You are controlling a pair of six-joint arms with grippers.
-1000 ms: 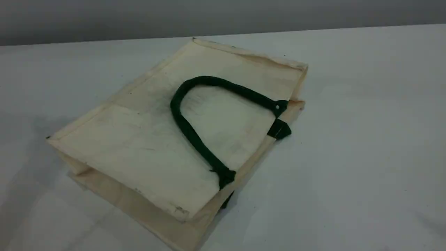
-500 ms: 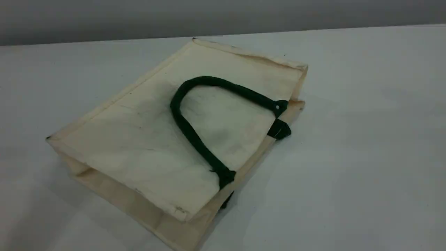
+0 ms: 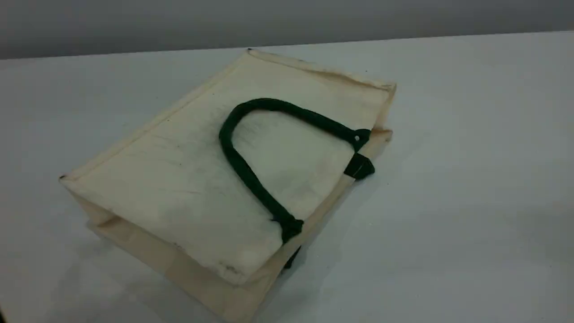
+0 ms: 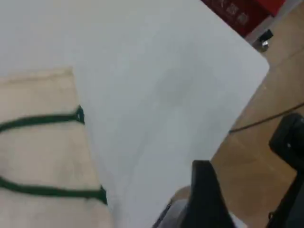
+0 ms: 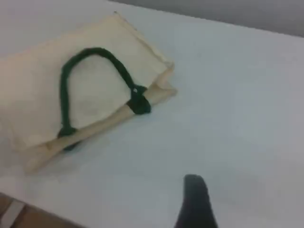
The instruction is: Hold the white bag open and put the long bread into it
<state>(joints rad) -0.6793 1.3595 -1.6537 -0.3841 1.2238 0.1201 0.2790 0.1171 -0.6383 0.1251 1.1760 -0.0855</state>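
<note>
The white bag [image 3: 202, 179] lies flat on the table, its mouth toward the right. One dark green rope handle [image 3: 244, 172] is folded back over its top face. The right wrist view looks down on the bag [image 5: 42, 99] from well off to its side, with one dark fingertip [image 5: 194, 202] of my right gripper over bare table. In the left wrist view the bag [image 4: 42, 156] fills the lower left, and one dark fingertip [image 4: 204, 194] of my left gripper hangs near the table's edge. Neither gripper touches the bag, and nothing shows in either. The long bread is out of view.
The white table [image 3: 471, 179] stretches wide to the bag's right and front. The left wrist view shows the table's corner [image 4: 263, 66], brown floor [image 4: 256, 161] beyond it, a cable and a red object [image 4: 242, 12].
The bag has not moved. A soft shadow that lay over the table's left side and the bag's top has shifted.
</note>
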